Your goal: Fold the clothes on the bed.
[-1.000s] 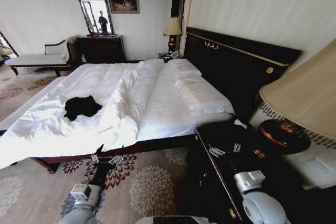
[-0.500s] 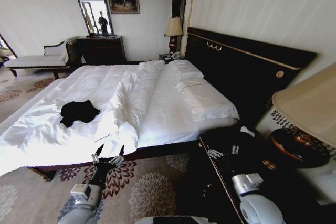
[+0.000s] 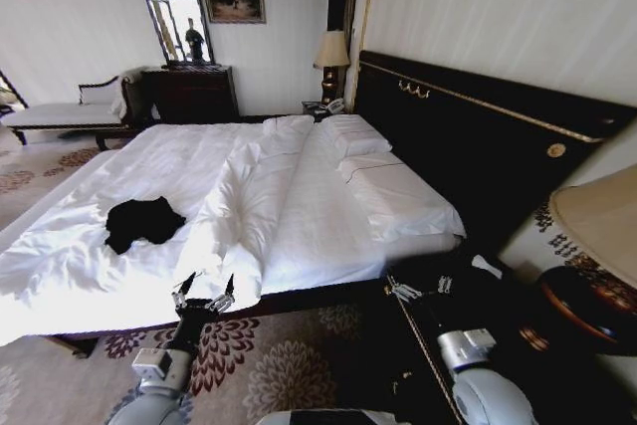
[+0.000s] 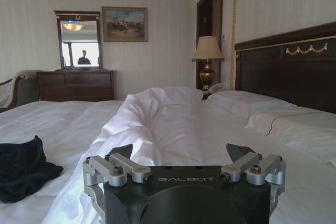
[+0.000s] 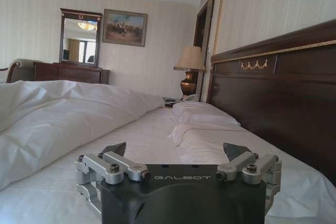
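Head view shows the black T-shirt [image 3: 142, 221] crumpled on the bed [image 3: 299, 226] well left of both wide-spread, empty grippers, left gripper [image 3: 203, 289] and right gripper [image 3: 421, 289], so a reach risks snagging the duvet ridge [image 3: 234, 216] instead.

Open sheet surrounds the T-shirt [image 3: 142, 220]; a bunched duvet ridge [image 3: 239, 208] blocks access at 3 o'clock.

So in front of me is the big white-sheeted bed [image 3: 299, 196] with a dark wood headboard. A crumpled black cotton T-shirt [image 3: 141, 220] lies on its near left part, beside a bunched ridge of white duvet [image 3: 234, 208]; white pillows [image 3: 348, 136] lie against the headboard.
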Robot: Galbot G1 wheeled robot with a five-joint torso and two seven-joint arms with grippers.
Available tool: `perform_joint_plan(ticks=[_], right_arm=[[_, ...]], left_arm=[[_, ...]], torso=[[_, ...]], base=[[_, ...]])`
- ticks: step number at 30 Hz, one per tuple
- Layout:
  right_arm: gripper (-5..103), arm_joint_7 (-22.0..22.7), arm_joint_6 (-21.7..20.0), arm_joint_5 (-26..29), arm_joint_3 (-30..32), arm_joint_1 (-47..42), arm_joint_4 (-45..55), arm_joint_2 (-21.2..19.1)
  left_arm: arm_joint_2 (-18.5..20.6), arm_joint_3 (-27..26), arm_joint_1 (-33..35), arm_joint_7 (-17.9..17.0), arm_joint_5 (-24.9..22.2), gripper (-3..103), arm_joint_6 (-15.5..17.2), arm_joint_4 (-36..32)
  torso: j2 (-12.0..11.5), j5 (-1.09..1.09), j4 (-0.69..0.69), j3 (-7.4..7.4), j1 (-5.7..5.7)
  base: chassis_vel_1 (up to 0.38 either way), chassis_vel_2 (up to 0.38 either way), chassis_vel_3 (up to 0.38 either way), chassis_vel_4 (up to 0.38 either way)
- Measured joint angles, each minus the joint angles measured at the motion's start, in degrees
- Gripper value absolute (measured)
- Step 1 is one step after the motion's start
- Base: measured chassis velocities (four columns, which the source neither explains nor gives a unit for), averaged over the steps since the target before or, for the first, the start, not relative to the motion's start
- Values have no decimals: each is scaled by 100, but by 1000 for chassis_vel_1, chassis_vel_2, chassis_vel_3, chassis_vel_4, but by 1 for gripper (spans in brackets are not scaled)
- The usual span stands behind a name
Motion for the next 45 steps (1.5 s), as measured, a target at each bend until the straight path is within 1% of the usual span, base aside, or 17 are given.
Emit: perform_joint_plan(ticks=[13,22,45], right_arm=[[100,9,-29,-66,-11,42,-30,-58],[100,9,-42,-166,-20,9,-31,3],[100,-5,-60,-215,-23,-19,-8,21]], left_arm=[[1,-28,-7,23,-60,100,-4,9],[-19,-22,-10,42,-63,100,-29,13],[-13,-34,1,66,5,100,-56,45]], torso=[[0,0,0,0,0],[0,0,0,0,0],[0,0,1,0,0]], base=[[-109,115,110,-118],[-61,149,61,-143],[35,219,-36,-220]])
